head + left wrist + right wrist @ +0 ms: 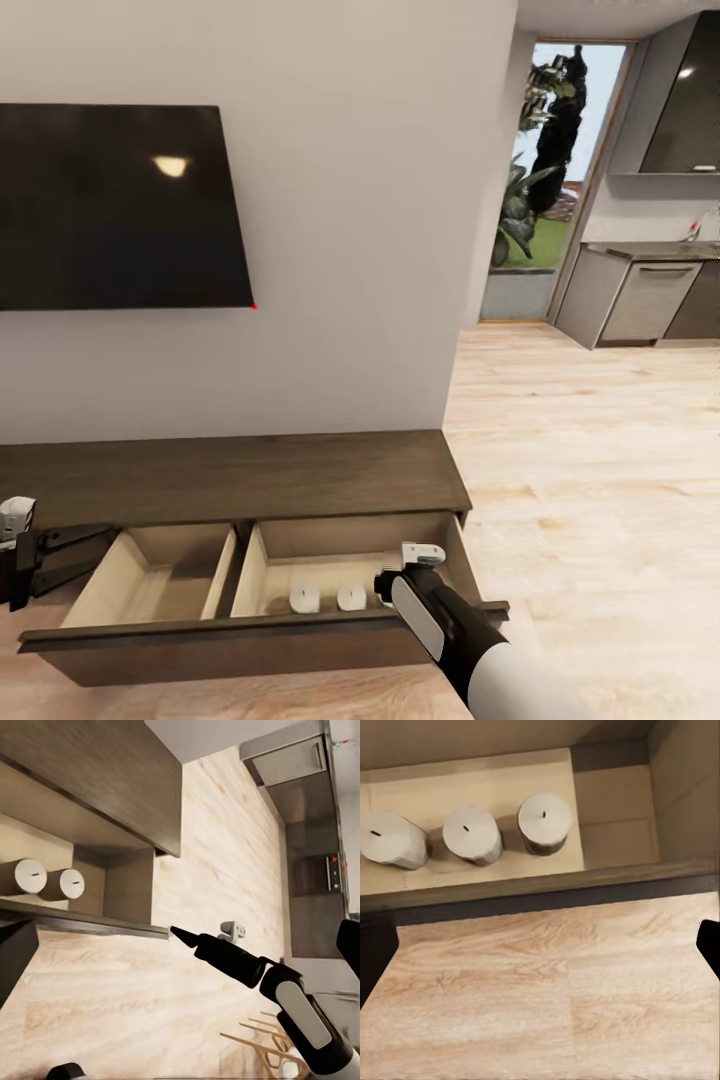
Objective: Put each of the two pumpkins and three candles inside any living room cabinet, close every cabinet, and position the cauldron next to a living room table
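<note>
Three pale stubby wax candles stand inside the open drawer of the long dark-brown wood cabinet. The right gripper hangs above that drawer, jaw state unclear; the left gripper is off to the drawer's left, jaw state also unclear. A hasty closing push could topple the candles.

A dark flat screen is mounted on the pale wall, well above and to the left of the right tool. Light wood plank flooring is spread out to that tool's right. Far beyond it, grey kitchen cupboards are seen under a countertop, with a dark wall unit above. A glazed doorway with green plants outside is seen between wall and kitchen
</note>
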Available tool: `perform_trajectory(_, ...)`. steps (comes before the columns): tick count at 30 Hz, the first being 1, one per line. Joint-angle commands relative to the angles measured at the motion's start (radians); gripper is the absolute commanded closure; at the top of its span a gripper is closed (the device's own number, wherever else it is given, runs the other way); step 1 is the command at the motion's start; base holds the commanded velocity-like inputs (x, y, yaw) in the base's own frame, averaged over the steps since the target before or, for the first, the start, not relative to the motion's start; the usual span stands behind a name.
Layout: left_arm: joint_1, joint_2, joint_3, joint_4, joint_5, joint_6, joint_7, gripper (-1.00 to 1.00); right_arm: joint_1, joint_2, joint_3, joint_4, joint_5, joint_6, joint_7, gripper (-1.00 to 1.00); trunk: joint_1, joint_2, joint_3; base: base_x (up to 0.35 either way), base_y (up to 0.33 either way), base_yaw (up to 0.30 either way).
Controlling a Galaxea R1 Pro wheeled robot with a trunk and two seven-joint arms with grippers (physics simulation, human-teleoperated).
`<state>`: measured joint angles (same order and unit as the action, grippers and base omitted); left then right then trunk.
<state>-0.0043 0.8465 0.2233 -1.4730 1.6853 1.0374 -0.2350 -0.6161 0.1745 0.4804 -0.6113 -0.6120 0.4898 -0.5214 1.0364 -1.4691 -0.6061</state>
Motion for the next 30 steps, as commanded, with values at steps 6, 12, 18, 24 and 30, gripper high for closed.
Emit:
perform_trajectory(6, 0.000, 0.000, 0.001, 0.000, -0.010, 0.003, -0.010, -1.00, -0.001, 0.000, 0.007, -0.001, -0.004, 0.005, -0.008, -1.00, -0.024, 0.042, 0.018, -0.338, 0.000, 0.000)
perform_trajectory(12, 0.000, 0.000, -0.001, 0.001, -0.010, 0.001, -0.005, -1.00, -0.001, 0.000, 0.007, -0.001, -0.001, 0.004, -0.008, -1.00, -0.047, 0.084, 0.037, -0.343, 0.000, 0.000)
perform_trajectory(18, -0.006, -0.021, -0.004, 0.000, -0.126, -0.038, 0.135, -1.00, -0.001, 0.000, 0.007, -0.001, 0.002, 0.004, -0.008, -1.00, -0.070, 0.126, 0.056, -0.343, 0.000, 0.000)
perform_trajectory(24, -0.016, -0.059, -0.007, -0.005, -0.177, -0.049, 0.310, -1.00, -0.001, 0.000, 0.008, 0.000, 0.003, 0.004, -0.008, -1.00, -0.089, 0.161, 0.071, -0.343, 0.000, 0.000)
perform_trajectory(30, -0.018, -0.075, -0.045, -0.006, -0.213, -0.107, 0.486, -1.00, -0.001, 0.000, 0.009, 0.001, 0.003, 0.004, -0.008, -1.00, -0.089, 0.161, 0.071, -0.329, 0.000, 0.000)
